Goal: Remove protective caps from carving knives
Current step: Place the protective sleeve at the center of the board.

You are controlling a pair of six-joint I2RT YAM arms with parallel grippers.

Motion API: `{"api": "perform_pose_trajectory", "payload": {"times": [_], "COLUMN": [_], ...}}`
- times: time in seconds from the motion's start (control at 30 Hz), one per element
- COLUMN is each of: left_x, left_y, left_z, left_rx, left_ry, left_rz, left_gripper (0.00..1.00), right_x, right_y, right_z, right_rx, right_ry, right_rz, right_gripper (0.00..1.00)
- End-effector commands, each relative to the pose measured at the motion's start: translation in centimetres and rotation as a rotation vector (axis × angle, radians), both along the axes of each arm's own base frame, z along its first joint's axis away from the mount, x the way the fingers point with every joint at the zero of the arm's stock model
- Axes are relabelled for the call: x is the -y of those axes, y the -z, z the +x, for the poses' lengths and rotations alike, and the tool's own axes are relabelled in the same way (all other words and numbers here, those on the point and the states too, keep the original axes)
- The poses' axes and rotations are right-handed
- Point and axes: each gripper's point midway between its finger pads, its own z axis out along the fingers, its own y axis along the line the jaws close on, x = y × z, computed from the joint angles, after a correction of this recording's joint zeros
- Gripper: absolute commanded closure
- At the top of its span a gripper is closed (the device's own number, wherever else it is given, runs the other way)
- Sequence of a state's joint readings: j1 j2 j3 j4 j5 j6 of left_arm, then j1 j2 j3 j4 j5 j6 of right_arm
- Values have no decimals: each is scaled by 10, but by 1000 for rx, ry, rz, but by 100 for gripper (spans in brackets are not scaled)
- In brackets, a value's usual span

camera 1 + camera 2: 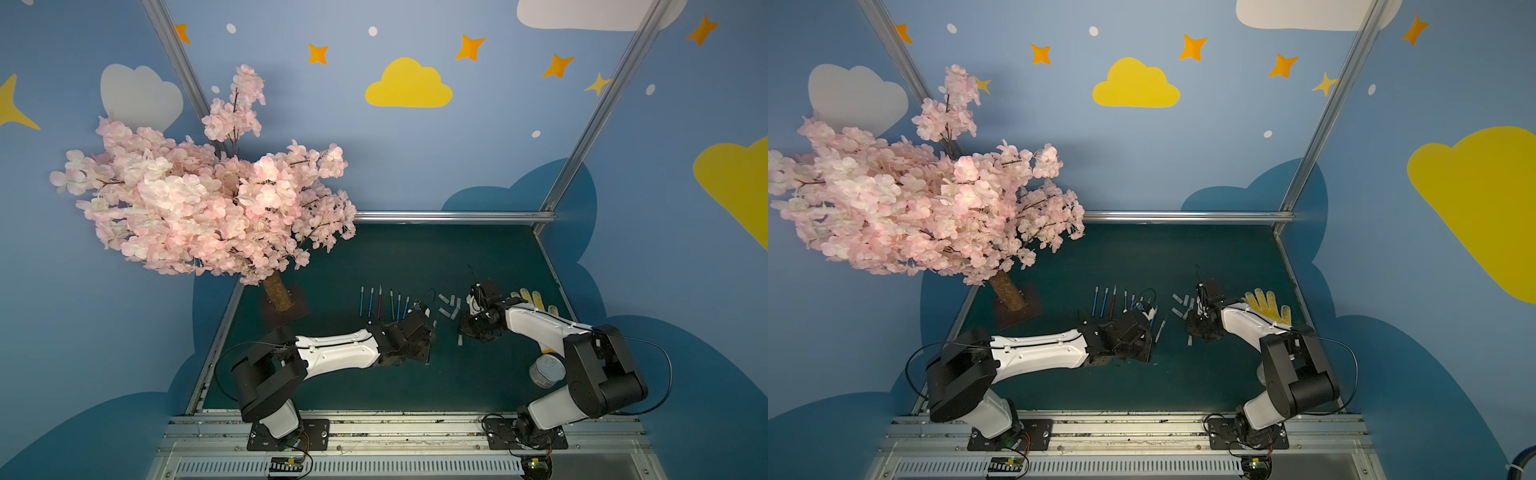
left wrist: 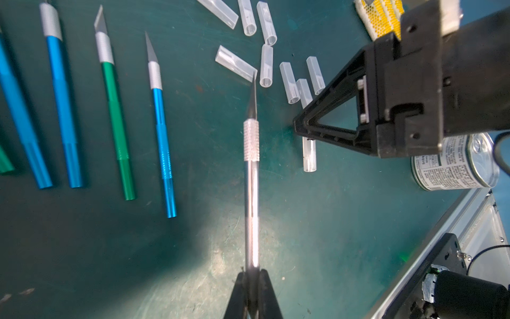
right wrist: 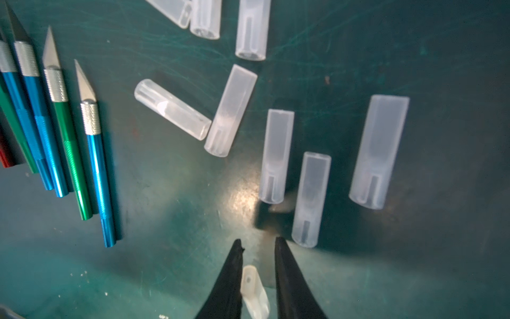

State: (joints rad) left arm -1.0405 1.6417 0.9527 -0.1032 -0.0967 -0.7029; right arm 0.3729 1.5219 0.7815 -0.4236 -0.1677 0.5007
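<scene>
The left pincer (image 2: 252, 273) is clamped on the tail of a slim silvery pen-like metal carving knife (image 2: 251, 193), held over the dark green, scratched mat-topped bench (image 1: 457, 386); its dark pointed blade is bare and aims at the scattered caps. The right pincer (image 3: 259, 241) has its black jaws apart; one short translucent whitish plastic cap (image 3: 254, 292) lies below and between them, and whether it touches a jaw I cannot tell.

Just beyond lies a loose cluster of further translucent whitish plastic caps (image 3: 278, 154), flat on the mat around mid-bench, two of them meeting end to side. Just left of these lies a row of thin pen-like carving knives with blue, green and red metal handles (image 1: 380, 303), side by side, uncapped blades towards the far edge.

Near the right edge, partly under the right arm, is a small round metal tin with a white paper label (image 2: 455, 168); its dense print is too fine to read. A white knitted glove with yellow dots (image 1: 532, 298) lies by the same edge, farther back; an artificial pink blossom tree on a brown square base (image 1: 208, 208) fills the far left corner.
</scene>
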Motion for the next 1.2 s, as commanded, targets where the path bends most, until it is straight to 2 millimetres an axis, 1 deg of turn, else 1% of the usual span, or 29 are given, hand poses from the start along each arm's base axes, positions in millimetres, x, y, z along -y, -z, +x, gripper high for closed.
{"api": "perform_pose_trajectory", "payload": {"times": [0.0,0.07,0.17,0.2,0.27,0.37,0.5,0.73,0.93,1.17], "left_x": [8,11,15,16,19,17,19,25,33,46], "left_y": [-3,-4,-6,-6,-4,2,3,0,-2,-3], "left_z": [-1,-3,-8,-11,-18,-30,-45,-59,-62,-54], "left_rx": [-4,-4,-7,-14,-24,-45,-60,-70,-74,-64], "left_ry": [33,51,86,106,144,179,235,299,326,326], "left_rz": [-20,-37,-54,-59,-68,-65,-84,-99,-116,-118], "left_gripper": [92,92,93,93,93,93,93,93,93,93], "right_x": [-4,-12,0,1,0,1,-2,-2,-2,-3], "right_y": [-11,-15,-17,-18,-22,-27,-33,-36,-39,-42], "right_z": [0,0,0,0,2,3,5,7,6,3], "right_rx": [13,21,17,16,24,28,32,28,29,34], "right_ry": [-12,-29,-2,-1,0,0,-1,4,1,-7], "right_rz": [34,86,5,5,16,13,32,29,30,41], "right_gripper": [76,75,75,75,75,75,74,72,72,72]}}
